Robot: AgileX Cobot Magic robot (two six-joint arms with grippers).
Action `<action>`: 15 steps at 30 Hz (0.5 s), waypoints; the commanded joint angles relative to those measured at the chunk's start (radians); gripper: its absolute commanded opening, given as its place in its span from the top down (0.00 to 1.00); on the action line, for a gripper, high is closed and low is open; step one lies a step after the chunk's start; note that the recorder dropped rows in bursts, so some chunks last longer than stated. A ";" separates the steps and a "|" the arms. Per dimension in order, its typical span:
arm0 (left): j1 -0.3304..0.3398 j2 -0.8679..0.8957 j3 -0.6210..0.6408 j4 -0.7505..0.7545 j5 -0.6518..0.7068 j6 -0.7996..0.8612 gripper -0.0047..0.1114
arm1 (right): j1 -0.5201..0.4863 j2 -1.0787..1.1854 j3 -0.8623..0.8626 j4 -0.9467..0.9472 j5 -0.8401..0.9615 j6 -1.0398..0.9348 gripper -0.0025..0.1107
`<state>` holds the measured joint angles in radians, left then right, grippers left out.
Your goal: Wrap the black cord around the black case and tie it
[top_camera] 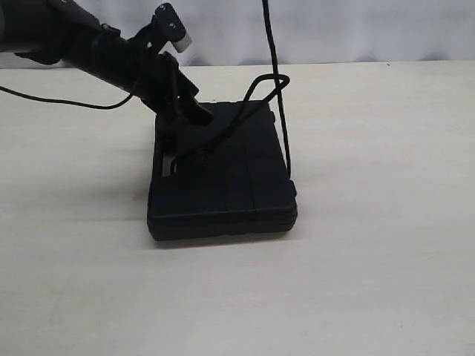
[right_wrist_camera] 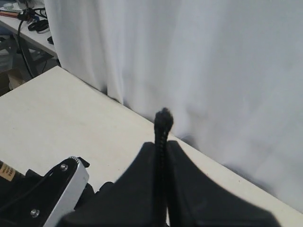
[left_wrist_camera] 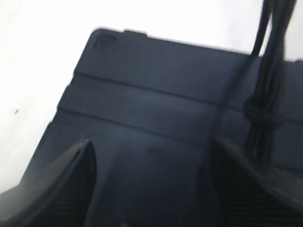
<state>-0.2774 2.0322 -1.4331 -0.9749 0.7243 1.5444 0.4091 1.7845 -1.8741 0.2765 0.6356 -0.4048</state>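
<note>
**Cord knotted on the lid, tie not yet drawn tight**

Exterior view: the black case (top_camera: 223,185) lies flat on the table (top_camera: 386,267). The black cord (top_camera: 276,89) runs along the case's right side, makes 1 loose loop at the far corner and rises out of frame. The left gripper (top_camera: 189,137) sits over the lid.

Left wrist view: its jaws stand wide apart and hold nothing. A knot (left_wrist_camera: 259,113) in the cord lies on the lid beside them.

Right wrist view: the right gripper (right_wrist_camera: 163,161) is clamped on the cord's end, with the frayed tip (right_wrist_camera: 163,118) poking out.

The wrapping looks largely done. Pulling the slack out of the tie seems to be what is left.
</note>
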 commanded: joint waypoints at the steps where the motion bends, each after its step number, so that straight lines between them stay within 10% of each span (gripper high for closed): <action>1: -0.003 0.000 -0.004 -0.151 0.070 0.103 0.42 | 0.000 -0.027 0.001 -0.005 -0.014 0.001 0.94; 15: -0.003 0.070 -0.004 -0.382 0.177 0.290 0.42 | 0.000 -0.114 0.001 -0.031 -0.011 0.001 0.94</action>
<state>-0.2789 2.0834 -1.4331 -1.3344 0.9169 1.8252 0.4091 1.7129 -1.8676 0.2640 0.6751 -0.4048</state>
